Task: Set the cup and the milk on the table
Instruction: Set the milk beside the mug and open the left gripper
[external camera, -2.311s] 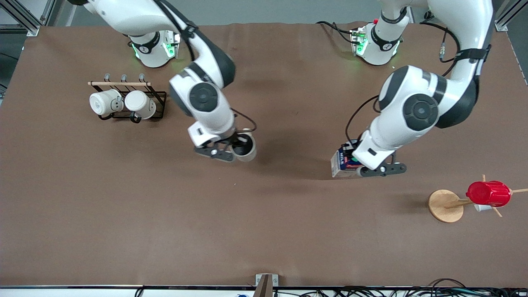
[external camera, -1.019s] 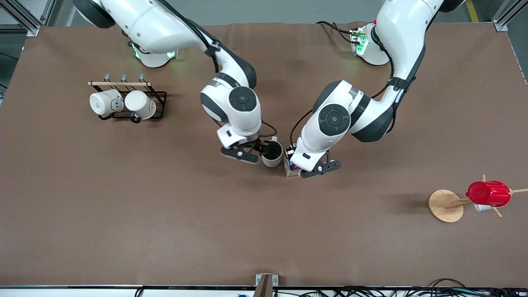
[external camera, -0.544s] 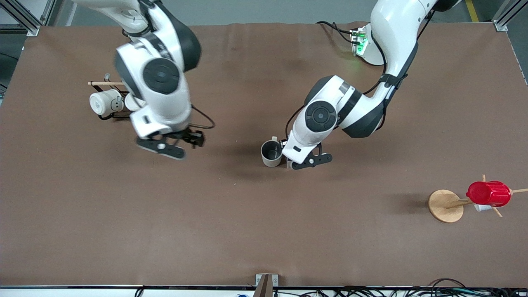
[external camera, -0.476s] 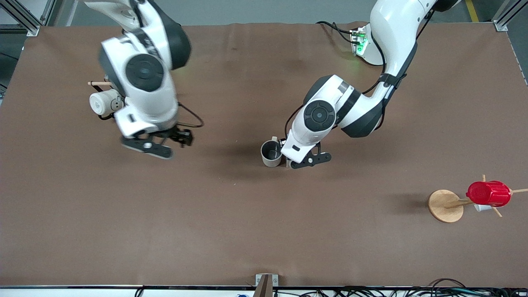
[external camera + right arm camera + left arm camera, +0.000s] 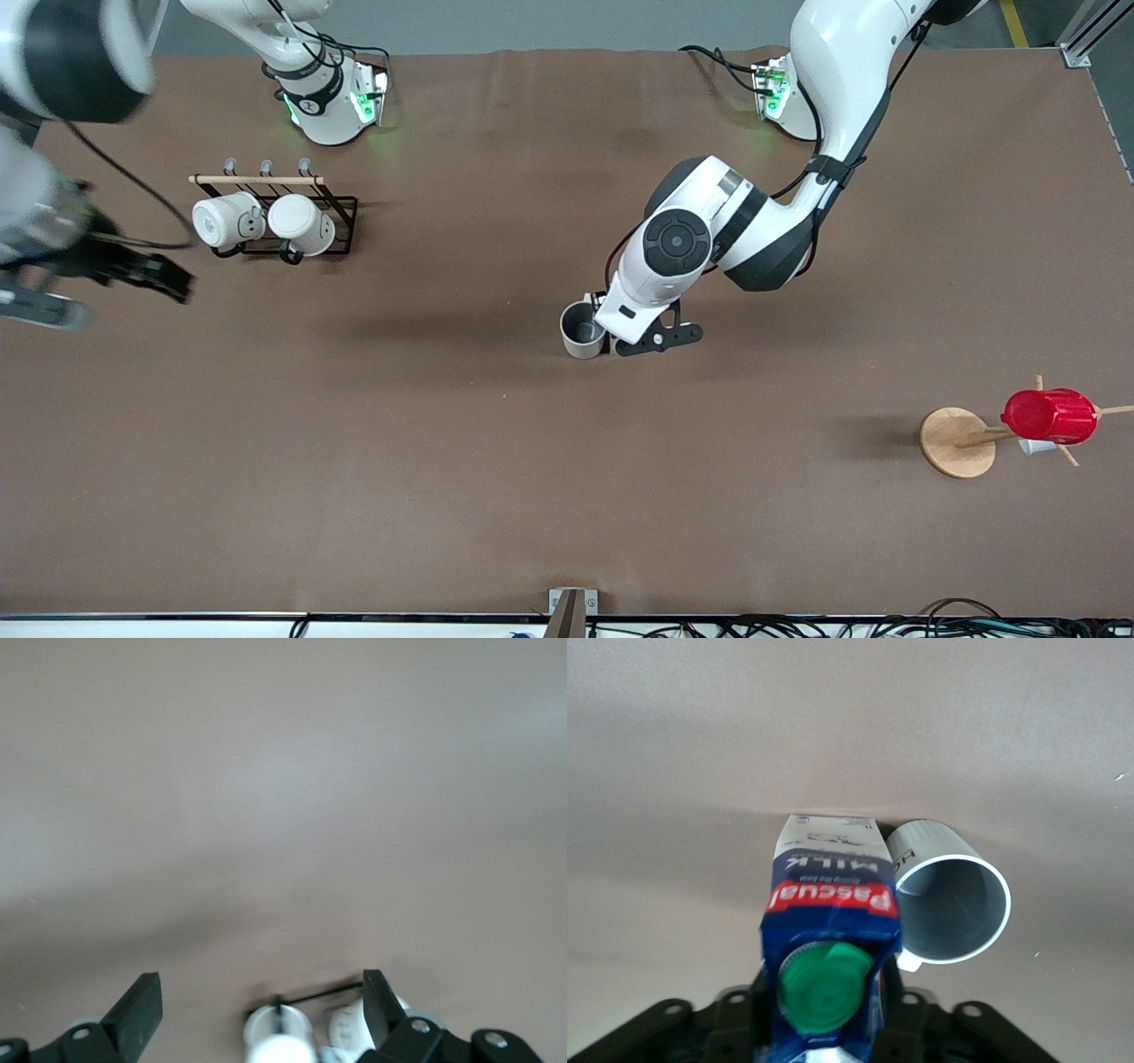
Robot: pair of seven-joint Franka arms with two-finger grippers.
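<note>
The grey-beige cup (image 5: pixel 581 330) stands upright on the brown table (image 5: pixel 567 496) near its middle, free of any gripper. It also shows in the left wrist view (image 5: pixel 950 904). The milk (image 5: pixel 828 904), a blue and white carton with a green cap, stands right beside the cup and almost touches it. My left gripper (image 5: pixel 828 1014) is opening around the carton near its top. In the front view my left gripper (image 5: pixel 620 343) and wrist hide the carton. My right gripper (image 5: pixel 162 277) is open and empty (image 5: pixel 259 1005), up over the table's edge at the right arm's end.
A black wire rack (image 5: pixel 341 217) with two white mugs (image 5: pixel 266 221) lies near the right arm's base, and the right wrist view shows these mugs (image 5: pixel 279 1036). A round wooden stand (image 5: pixel 955 441) with a red ribbed cup (image 5: pixel 1050 415) is at the left arm's end.
My right gripper let go of the cup and swung away past the mug rack to the right arm's end. My left gripper brought the milk in beside the cup.
</note>
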